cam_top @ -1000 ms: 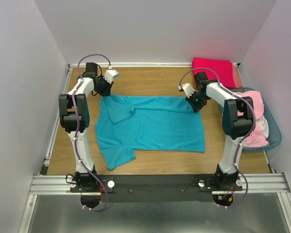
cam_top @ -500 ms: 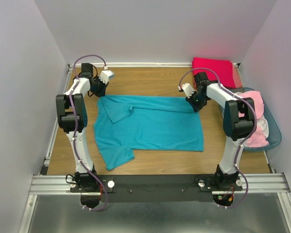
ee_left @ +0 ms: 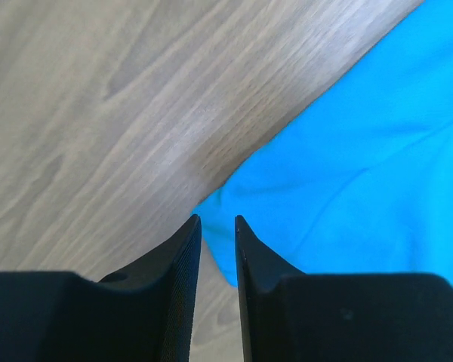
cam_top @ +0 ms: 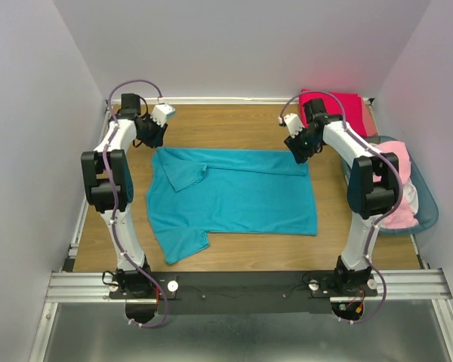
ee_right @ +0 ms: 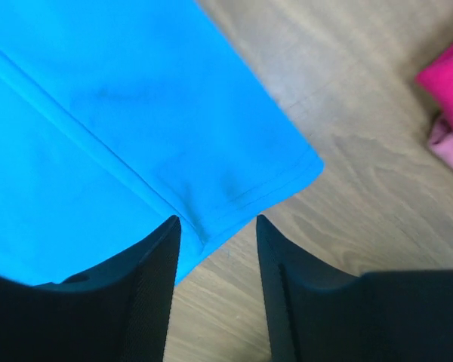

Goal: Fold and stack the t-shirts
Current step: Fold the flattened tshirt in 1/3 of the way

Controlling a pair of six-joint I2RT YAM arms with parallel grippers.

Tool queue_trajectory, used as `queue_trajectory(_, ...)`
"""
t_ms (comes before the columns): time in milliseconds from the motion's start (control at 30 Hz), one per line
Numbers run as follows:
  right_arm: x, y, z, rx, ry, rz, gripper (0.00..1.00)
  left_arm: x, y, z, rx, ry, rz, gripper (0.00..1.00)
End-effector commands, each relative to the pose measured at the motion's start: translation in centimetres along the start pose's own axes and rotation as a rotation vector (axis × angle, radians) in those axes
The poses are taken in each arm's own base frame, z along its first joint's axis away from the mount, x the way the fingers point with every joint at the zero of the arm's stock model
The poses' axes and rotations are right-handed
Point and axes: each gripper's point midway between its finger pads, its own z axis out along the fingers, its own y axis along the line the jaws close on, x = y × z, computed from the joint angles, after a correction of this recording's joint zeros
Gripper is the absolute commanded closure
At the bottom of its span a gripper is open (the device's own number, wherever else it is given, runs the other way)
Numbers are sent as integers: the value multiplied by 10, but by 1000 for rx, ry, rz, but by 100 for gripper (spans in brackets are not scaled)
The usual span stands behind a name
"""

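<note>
The left claw (ee_left: 215,220), its jaws only a narrow slit apart and gripping nothing, hangs over the far left corner of the one teal t-shirt (cam_top: 234,196), which is spread on the bench (cam_top: 241,124). The right claw (ee_right: 215,220) is wider, empty, and over the far right corner. One folded crimson-pink t-shirt (cam_top: 332,105) lies beyond it. One basket (cam_top: 430,213) holds light pink cloth (cam_top: 400,210); I cannot tell how many pieces.

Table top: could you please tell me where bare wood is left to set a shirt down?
Bare wood: the strip beyond the teal shirt, and the band between it and the basket. Crowded: the far right corner, under the crimson shirt.
</note>
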Motion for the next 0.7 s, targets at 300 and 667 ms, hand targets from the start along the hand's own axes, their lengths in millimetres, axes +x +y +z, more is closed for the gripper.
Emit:
queue_trajectory(300, -21, 2, 19, -41, 1, 221, 66, 16, -66, -27, 130, -45, -68, 74)
queue_trajectory(667, 2, -25, 70, 64, 125, 221, 66, 69, -68, 8, 69, 75, -214, 83)
